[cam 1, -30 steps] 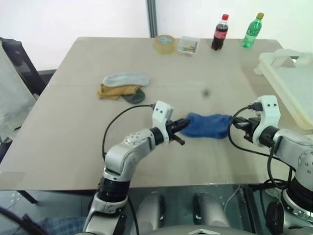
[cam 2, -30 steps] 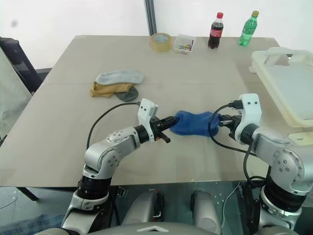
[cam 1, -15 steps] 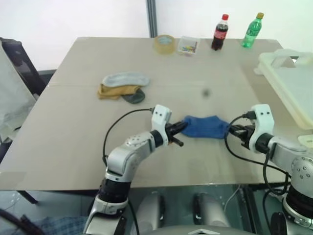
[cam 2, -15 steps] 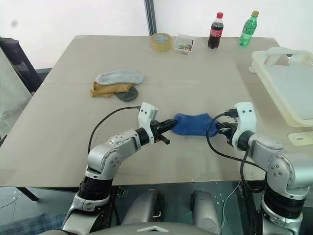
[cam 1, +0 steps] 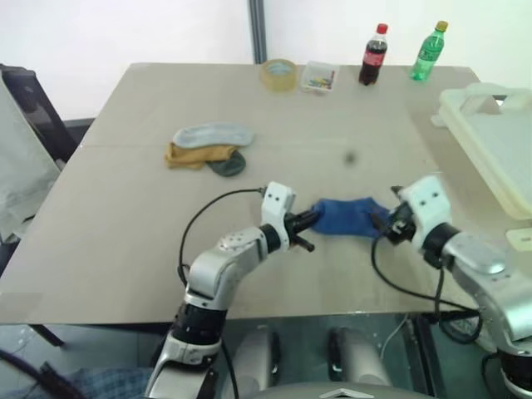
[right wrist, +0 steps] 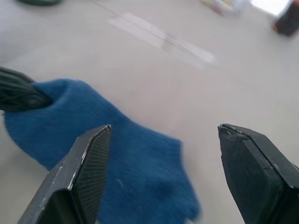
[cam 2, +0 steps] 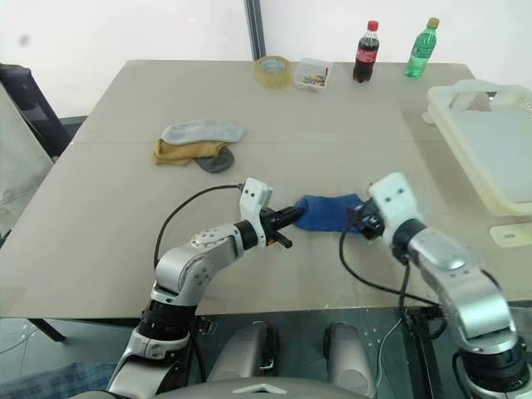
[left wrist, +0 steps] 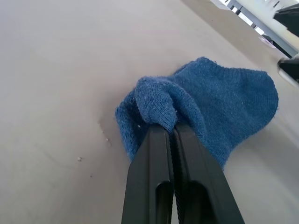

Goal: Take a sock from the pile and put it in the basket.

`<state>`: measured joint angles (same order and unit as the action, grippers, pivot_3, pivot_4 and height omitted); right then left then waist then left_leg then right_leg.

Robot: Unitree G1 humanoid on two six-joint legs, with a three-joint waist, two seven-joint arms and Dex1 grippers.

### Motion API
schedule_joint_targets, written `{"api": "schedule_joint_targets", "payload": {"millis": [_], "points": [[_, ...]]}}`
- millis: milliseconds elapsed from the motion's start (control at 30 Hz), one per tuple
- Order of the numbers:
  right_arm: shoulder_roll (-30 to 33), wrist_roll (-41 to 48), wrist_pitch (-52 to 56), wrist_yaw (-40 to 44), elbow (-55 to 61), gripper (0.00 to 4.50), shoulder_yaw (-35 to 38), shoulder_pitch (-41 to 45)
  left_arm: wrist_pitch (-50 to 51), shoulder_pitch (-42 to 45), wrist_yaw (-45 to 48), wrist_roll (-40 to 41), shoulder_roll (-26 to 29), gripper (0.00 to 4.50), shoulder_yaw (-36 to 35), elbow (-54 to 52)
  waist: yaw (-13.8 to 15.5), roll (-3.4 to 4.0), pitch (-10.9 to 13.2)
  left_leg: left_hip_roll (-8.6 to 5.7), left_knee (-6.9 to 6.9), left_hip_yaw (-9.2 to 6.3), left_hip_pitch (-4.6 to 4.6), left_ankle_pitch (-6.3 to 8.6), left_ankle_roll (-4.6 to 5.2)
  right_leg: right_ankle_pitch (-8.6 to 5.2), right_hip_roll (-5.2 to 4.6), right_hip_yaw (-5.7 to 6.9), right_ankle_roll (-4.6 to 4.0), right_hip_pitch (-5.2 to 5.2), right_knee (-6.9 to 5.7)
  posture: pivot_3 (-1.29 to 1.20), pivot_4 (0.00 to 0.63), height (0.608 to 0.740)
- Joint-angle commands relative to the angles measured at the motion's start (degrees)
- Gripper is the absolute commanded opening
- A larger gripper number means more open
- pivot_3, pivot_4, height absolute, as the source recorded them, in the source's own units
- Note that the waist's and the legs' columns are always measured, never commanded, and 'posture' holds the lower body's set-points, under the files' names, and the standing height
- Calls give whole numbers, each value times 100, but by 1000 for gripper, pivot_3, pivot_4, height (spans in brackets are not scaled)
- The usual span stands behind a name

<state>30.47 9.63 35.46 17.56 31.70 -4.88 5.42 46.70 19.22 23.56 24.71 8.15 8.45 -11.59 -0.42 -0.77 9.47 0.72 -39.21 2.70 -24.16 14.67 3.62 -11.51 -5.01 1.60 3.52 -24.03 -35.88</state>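
Observation:
A royal blue sock [cam 1: 347, 217] lies on the table near the front, away from the pile [cam 1: 208, 147] of grey, mustard and dark socks at the left. My left gripper [cam 1: 311, 221] is shut on the sock's left end; in the left wrist view the bunched fabric [left wrist: 156, 100] is pinched between the fingertips. My right gripper [cam 1: 386, 225] stands open at the sock's right end, and in the right wrist view its fingers are spread wide over the sock [right wrist: 93, 140]. The white basket [cam 1: 490, 133] stands at the right edge of the table.
A tape roll [cam 1: 280, 73], a small clear box [cam 1: 321, 76], a cola bottle [cam 1: 374, 54] and a green bottle [cam 1: 429, 51] line the far edge. A dark chair [cam 1: 33, 108] stands left of the table.
My right gripper has opened and let go of the sock's right end, rolling and shifting left. The sock has sunk onto the table. The left gripper has kept its grip.

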Motion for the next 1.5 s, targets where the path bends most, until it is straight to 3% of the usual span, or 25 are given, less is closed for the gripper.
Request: {"api": "schedule_joint_targets", "payload": {"millis": [33,133,233,500,600,667,733,867,1200,1500], "points": [[-277,-613,-837,-383,-475,3703,-261,33,-43,-44,-16,19,-21,0,-29,-121,7,-2,-1,0,0,-1,0,0,0,0,-1,0,0,1,0,0,150,740],[-675,-991,-1263,-704,-956,3703,-479,26,-9,-118,-35,50,-21,0,-42,-198,5,1,1,2,0,-1,2,0,-1,0,1,1,-1,1,-1,0,150,740],[-1116,-1326,-1581,-1138,-1351,3764,-582,-1,28,-175,-37,81,-20,901,-57,-253,3,0,0,3,2,-2,2,-1,-2,1,2,1,-2,0,-1,0,150,740],[-1676,-1823,-1783,-1544,-1723,3764,-665,-237,74,-221,-80,-4,77,4443,-56,-275,5,2,-1,19,1,1,6,-1,-3,1,1,0,-3,2,-1,0,150,740],[-1720,-1956,-1891,-1528,-1835,3764,-705,-336,310,-142,-183,191,16,4443,-387,-79,-15,3,-3,24,2,2,28,0,-3,0,3,-1,-3,23,-2,0,150,740],[-1735,-2005,-1918,-1519,-1868,3764,-673,-352,1188,40,-449,1091,-444,4443,-1258,258,-19,2,-4,29,2,2,35,0,-3,0,4,0,-3,29,-2,0,150,740],[-1759,-2046,-1938,-1514,-1904,3764,-654,-342,1752,207,-543,1406,-543,4443,-1636,618,-17,-5,-11,32,-1,0,42,-1,-3,-11,4,3,16,34,-2,0,150,740],[-1707,-2183,-2010,-1428,-1934,3764,-678,-326,2182,414,-671,1170,-322,4443,-1362,991,-21,-7,-40,28,0,-3,47,-1,-3,-11,9,4,14,44,-2,0,150,740],[-1741,-2447,-2084,-1348,-1880,3764,-731,-374,2738,952,-446,1449,-674,4443,-1374,2053,77,-11,-120,25,0,-7,53,0,-4,-3,1,6,-2,48,0,0,150,740],[-1641,-2603,-2091,-1209,-1871,3764,-645,-294,3528,1392,199,2321,-822,4443,-1864,2397,108,-12,-133,22,2,-7,45,0,-3,-2,0,6,-4,45,4,0,150,740]]}}
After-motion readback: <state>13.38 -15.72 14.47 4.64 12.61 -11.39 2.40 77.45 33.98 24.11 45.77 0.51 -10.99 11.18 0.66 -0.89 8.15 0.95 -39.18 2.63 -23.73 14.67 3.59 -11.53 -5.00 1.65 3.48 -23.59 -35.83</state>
